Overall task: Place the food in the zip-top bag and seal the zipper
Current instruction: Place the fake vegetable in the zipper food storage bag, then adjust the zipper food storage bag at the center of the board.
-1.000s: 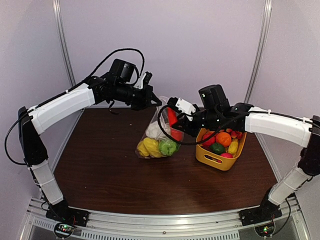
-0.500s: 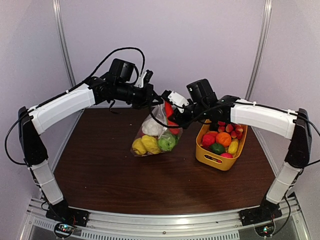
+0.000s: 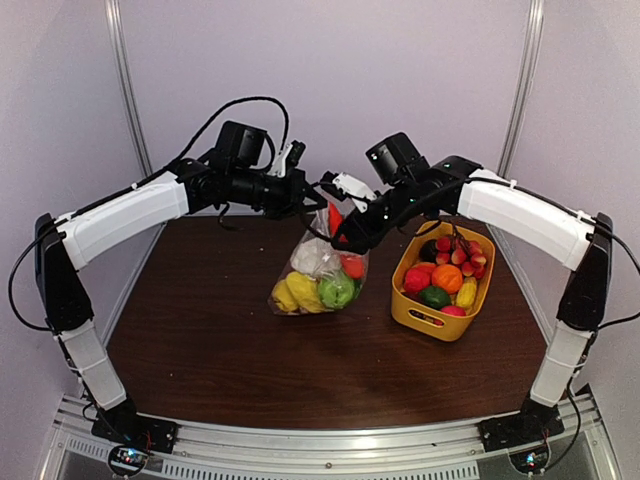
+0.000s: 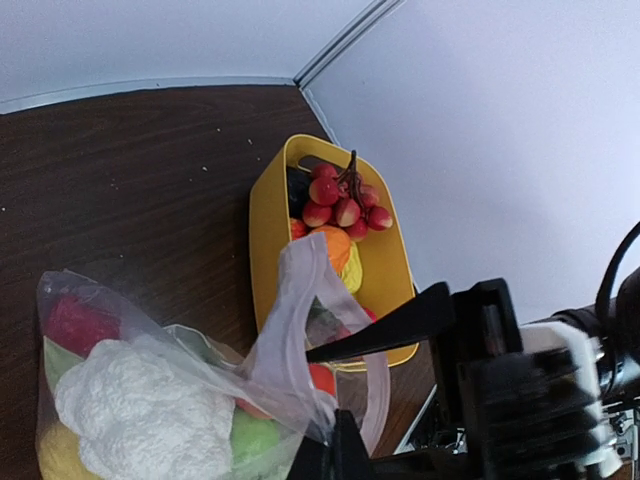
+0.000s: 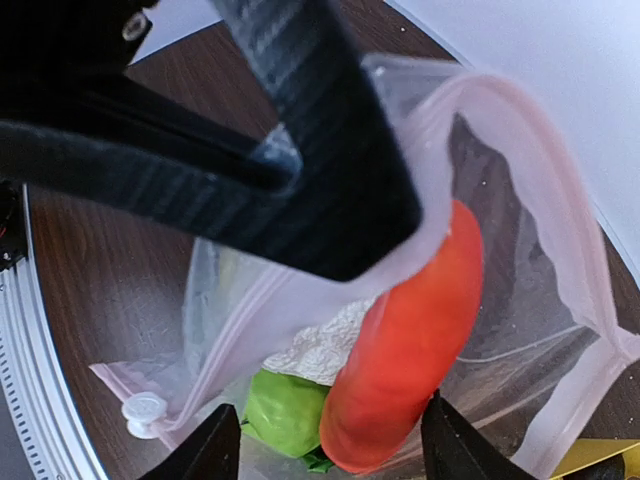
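Top view: zip-top bag (image 3: 318,262) hangs mid-desk, mouth up. Can't tell if its bottom touches the dark desk (image 3: 200,340). L arm (image 3: 130,212) reaches in from 9 o'clock, L jaws clamped on the bag's top rim. R arm (image 3: 520,215) comes over from 3 o'clock, R jaws right at the mouth and covering part of it. Inside the bag: yellow lemon (image 3: 288,296), green ball (image 3: 337,291), white cauliflower (image 3: 314,258), red pepper (image 3: 352,266). Yellow basket (image 3: 430,318) sits just beside the bag at 3 o'clock w/ more toy food, incl. an orange (image 3: 447,277) and grapes (image 3: 460,255).

Left wrist view: bag (image 4: 290,300) fills 7 o'clock, cauliflower (image 4: 140,420) pressed against the film. The film gathers down to L jaws at 6 o'clock, which are together on it. A black finger of R jaws cuts across at 4 o'clock and hides the near end of the basket (image 4: 262,220). Grapes (image 4: 340,200) lie on top there.

Right wrist view: R jaws stand apart, tips at 5 and 7 o'clock. The pepper (image 5: 410,340) is tilted btw them, inside the open mouth. Can't tell if they touch it. Green ball (image 5: 285,412) and cauliflower (image 5: 325,352) are deeper in. The blurred black bulk of L jaws fills 11–12 o'clock, blocking little of the mouth. The zipper (image 5: 545,170) runs unsealed round the rim.
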Robot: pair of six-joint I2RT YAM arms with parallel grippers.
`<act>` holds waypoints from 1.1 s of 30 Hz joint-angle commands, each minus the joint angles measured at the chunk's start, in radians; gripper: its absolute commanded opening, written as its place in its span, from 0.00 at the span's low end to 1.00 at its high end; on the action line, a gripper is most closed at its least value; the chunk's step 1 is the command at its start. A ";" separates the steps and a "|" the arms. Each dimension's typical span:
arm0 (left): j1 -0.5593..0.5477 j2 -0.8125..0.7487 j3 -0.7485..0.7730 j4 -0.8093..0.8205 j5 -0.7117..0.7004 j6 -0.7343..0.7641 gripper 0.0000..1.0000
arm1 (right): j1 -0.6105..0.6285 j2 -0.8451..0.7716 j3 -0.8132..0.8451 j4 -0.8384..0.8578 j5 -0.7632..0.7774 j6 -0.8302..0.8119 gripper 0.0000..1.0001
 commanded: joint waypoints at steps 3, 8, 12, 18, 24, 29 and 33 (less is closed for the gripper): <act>-0.002 -0.067 -0.008 0.042 -0.075 0.053 0.00 | -0.056 -0.137 0.062 -0.121 -0.038 0.022 0.71; -0.007 -0.066 -0.016 0.051 -0.071 0.066 0.00 | -0.075 -0.194 -0.073 -0.001 0.128 0.039 0.71; -0.007 -0.062 -0.011 0.056 -0.062 0.066 0.00 | -0.103 -0.154 -0.085 0.032 0.152 0.102 0.68; -0.007 -0.049 -0.008 0.059 -0.023 0.062 0.00 | -0.110 -0.045 0.015 0.003 0.019 0.146 0.58; -0.006 -0.043 -0.011 0.056 -0.010 0.065 0.00 | -0.113 -0.007 0.057 0.033 0.036 0.169 0.15; -0.019 0.082 0.132 -0.210 -0.182 0.139 0.00 | -0.116 0.004 0.222 -0.048 -0.016 0.192 0.00; -0.139 0.129 0.367 -0.329 -0.482 0.291 0.00 | -0.117 -0.030 0.257 -0.035 -0.018 0.234 0.00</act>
